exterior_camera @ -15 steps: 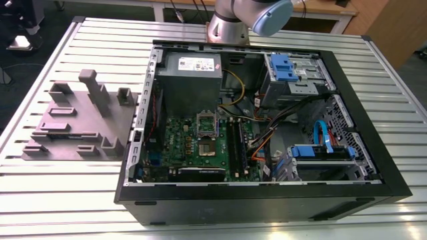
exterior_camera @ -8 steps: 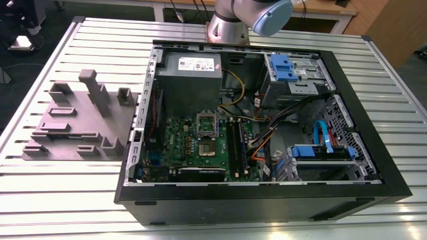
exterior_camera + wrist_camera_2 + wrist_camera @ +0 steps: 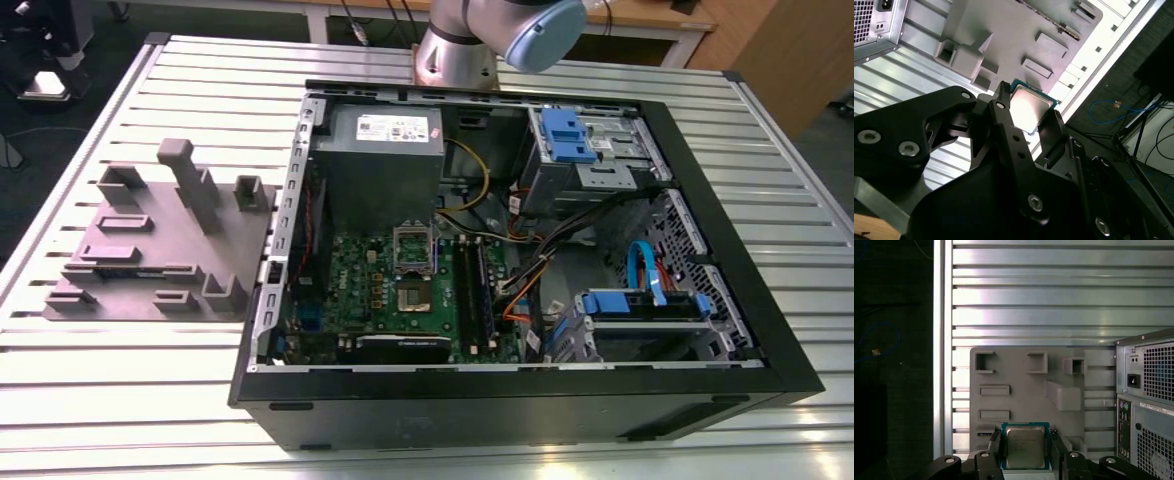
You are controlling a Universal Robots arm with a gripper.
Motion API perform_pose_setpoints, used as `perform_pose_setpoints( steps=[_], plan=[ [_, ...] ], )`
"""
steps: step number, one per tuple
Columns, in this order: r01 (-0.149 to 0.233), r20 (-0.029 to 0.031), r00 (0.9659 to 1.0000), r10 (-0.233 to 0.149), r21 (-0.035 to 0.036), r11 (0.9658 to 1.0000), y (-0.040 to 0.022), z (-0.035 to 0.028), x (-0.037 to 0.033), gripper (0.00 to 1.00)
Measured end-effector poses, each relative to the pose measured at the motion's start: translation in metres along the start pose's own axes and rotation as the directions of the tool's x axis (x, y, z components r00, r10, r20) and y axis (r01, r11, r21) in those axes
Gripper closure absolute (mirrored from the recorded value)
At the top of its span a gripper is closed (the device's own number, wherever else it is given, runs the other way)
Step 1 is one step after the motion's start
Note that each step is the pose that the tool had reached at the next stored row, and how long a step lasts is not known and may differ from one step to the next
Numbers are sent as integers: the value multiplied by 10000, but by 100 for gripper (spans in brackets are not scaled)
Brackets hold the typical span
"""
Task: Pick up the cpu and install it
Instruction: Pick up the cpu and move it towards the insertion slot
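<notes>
Between the two black fingers (image 3: 995,450) of the end effector (image 3: 1025,432) sits the cpu (image 3: 1025,449), a flat square chip with a silver-grey lid and a thin green rim. The fingers are narrowed onto two opposite edges of it, and it appears to be held clear above the grey plastic fixture (image 3: 1019,390), which looks well below in both wrist views. I judge the chip to be light and rigid but fragile. Its metal lid is slick and its underside contacts should not be pressed or scraped, so the plain side edges, where the fingers meet it now, are the right place to hold it, with modest force and the chip kept level. The wrist points down over the fixture, with the rear panel of the computer case (image 3: 787,380) beside it. In the exterior view the arm's base (image 3: 454,60) stands at the far edge of the slatted surface (image 3: 120,380), behind the case, and the fixture lies toward that view's left. Inside the case, the motherboard's socket (image 3: 411,265) lies open below the power supply (image 3: 387,135).
</notes>
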State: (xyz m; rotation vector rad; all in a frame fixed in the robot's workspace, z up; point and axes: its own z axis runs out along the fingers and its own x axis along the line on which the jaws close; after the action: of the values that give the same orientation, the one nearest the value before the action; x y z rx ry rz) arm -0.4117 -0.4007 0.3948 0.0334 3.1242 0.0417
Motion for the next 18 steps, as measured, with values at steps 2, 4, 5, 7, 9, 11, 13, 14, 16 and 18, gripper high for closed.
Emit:
perform_pose_setpoints(
  steps=[2,4,5,7,9,11,13,14,16,18],
  plan=[
    [0,0,10000,0,0,10000,0,0,-4,53],
    [0,0,10000,0,0,10000,0,0,-8,53],
    [0,0,10000,0,0,10000,1,0,-15,53],
    [0,0,10000,0,0,10000,1,0,-26,53],
    [0,0,10000,0,0,10000,1,0,-30,53],
    [0,0,10000,0,0,10000,1,0,-38,53],
    [0,0,10000,0,0,10000,1,1,-47,53],
    [0,-1,10000,0,0,10000,1,1,-49,53],
    [0,0,10000,0,0,10000,1,1,-53,53],
    [0,0,10000,0,0,10000,1,1,-56,53]
  ],
)
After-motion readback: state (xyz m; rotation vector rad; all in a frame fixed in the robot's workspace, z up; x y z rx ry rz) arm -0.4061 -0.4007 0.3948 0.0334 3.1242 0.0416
